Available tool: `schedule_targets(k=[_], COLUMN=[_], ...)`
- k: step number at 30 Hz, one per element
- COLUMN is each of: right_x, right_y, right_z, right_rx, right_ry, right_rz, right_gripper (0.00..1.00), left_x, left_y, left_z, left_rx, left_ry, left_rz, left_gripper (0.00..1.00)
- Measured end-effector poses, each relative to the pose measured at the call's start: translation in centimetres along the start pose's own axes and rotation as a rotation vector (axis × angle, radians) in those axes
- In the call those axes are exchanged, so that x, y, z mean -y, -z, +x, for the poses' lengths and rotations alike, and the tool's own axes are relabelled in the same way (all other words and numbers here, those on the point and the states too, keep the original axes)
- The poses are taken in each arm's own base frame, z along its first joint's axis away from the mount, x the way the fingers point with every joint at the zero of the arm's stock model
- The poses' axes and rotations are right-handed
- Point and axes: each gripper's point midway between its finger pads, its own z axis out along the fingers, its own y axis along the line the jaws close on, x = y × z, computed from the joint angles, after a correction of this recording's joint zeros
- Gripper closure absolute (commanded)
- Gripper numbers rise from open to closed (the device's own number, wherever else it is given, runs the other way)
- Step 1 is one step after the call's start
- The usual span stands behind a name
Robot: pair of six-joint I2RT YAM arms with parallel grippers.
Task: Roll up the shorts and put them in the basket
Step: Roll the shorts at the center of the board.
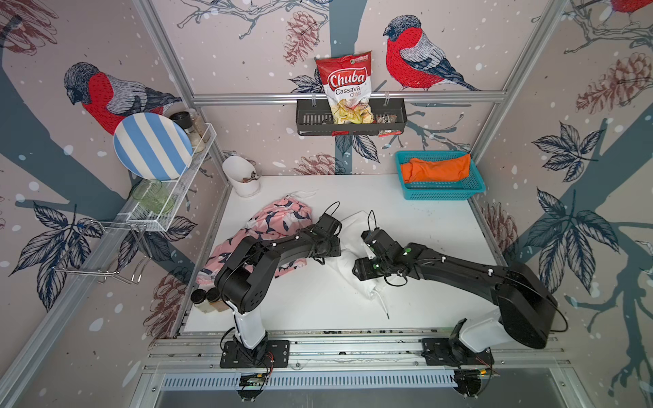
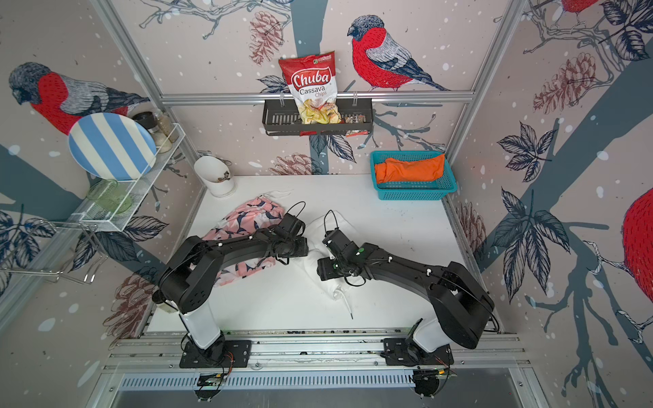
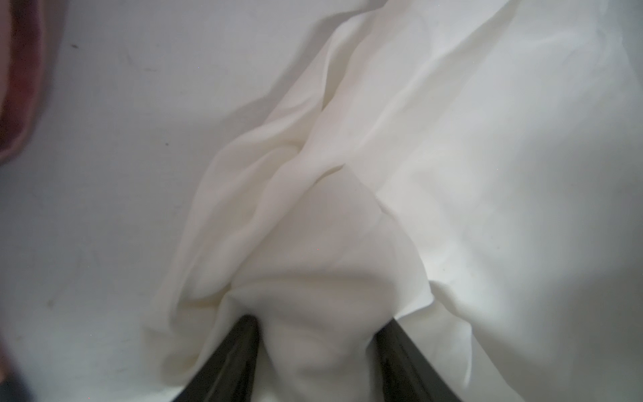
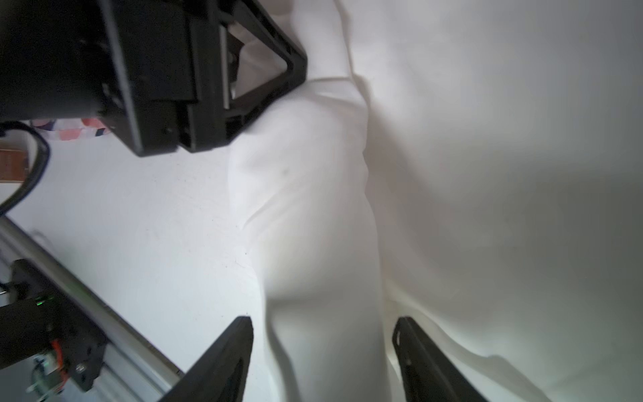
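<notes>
Claw [image 3: 318, 325] astride white shorts [image 3: 313, 243] fold

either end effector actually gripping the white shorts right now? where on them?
Left end effector has a bunched fold of the white shorts between its fingers; whether clamped cannot be told. Right end effector straddles a rolled ridge, jaws apart, holding nothing.

Walls [image 1: 247, 42] on three sides: pinkish wallpaper with red bullfinches, pinecones, dark leaves, grey-blue branches. Aluminium frame [image 1: 349, 97] runs along corners and back wall. White tabletop [image 1: 353, 197], lightly scuffed. Slotted aluminium rails [image 1: 353, 348] along the near edge. Black wire shelf [image 1: 349, 116] hangs on the back rail; white mesh rack [image 1: 169, 197] on the side wall. Light is even and diffuse, soft shadows.
</notes>
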Motion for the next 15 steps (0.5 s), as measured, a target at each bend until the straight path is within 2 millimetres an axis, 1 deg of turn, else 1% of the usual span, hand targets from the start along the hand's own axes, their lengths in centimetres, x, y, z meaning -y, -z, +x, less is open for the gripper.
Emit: schedule_targets(k=[2,4,6,7,9,12,15], right_x=[-1.0,-2.3,-3.1,-3.2,-2.9,-1.8,-0.5], right_y=[0.5,0.6,-0.1,-0.7,-2.1,-3.9,-5.0], right_z=[-0.5,-0.6,-0.3,0.0,0.8,2.8,4.4], right_rx=[0.027,0.034,0.024,0.008,-0.024,-0.089,-0.133], right_ry=[0.082,0.178,0.242,0.283,0.337,0.417,0.457], right_rz=[0.078,0.151,0.212,0.256,0.337,0.453,0.514], right_gripper=[0.26,0.24,0.22,0.22,0.19,0.20,0.28], left_x=[0.0,0.0,0.1,0.1,0.1,0.1,0.1], left_y=[0.0,0.0,0.0,0.1,0.1,0.2,0.2], left_z=[0.0,0.0,0.0,0.1,0.0,0.1,0.0], left_rx=[0.006,0.008,0.011,0.012,0.014,0.013,0.013], left_ry=[0.000,-0.001,0.000,0.000,0.001,0.002,0.003], left_rz=[0.005,0.010,0.015,0.019,0.022,0.026,0.028], left_gripper=[0.42,0.41,0.41,0.41,0.41,0.41,0.40])
